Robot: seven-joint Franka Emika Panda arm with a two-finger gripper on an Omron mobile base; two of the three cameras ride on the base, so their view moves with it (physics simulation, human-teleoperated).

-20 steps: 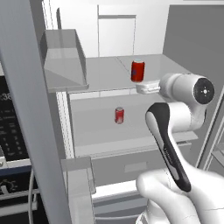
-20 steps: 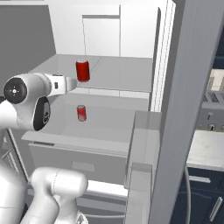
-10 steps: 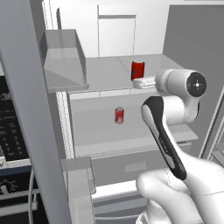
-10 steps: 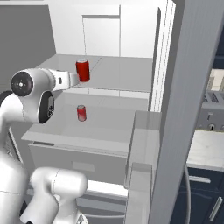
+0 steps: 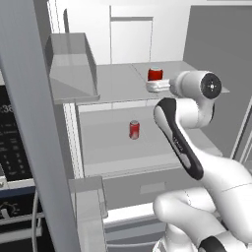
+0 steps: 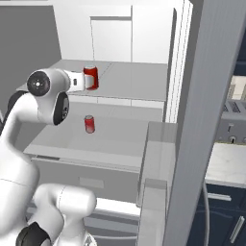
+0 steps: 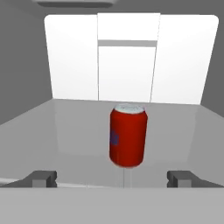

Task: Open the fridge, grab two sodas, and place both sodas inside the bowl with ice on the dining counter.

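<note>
Interior of the open fridge (image 5: 147, 44), seen from both base cameras and from the hand. The cavity has a white back wall and pale grey shelves; the upper shelf (image 5: 123, 81) carries one upright red soda can, the upper soda (image 5: 155, 74), standing toward its front edge, and the lower shelf (image 5: 118, 142) carries a second upright can, the lower soda (image 5: 134, 129), near the middle of that shelf. A grey door bin (image 5: 69, 69) hangs at the left of the left base view, beside the upper shelf, and a broad grey door edge (image 5: 34, 113) crosses the foreground. In the right base view the corresponding grey door panel (image 6: 206, 120) rises at right, with dark navy cabinets (image 6: 226, 216) and a pale counter top (image 6: 226, 163) beyond it. The white arm (image 5: 187, 128) reaches in at the height of the upper shelf, its gripper (image 7: 113, 179) pointing level at the upper soda. In the hand view the two dark fingertips (image 7: 41, 178) stand wide apart, released and holding nothing, with the can centred between them but farther back on the shelf, not touched by either. The can bears a small bluish label mark on its side and a silver top.
</note>
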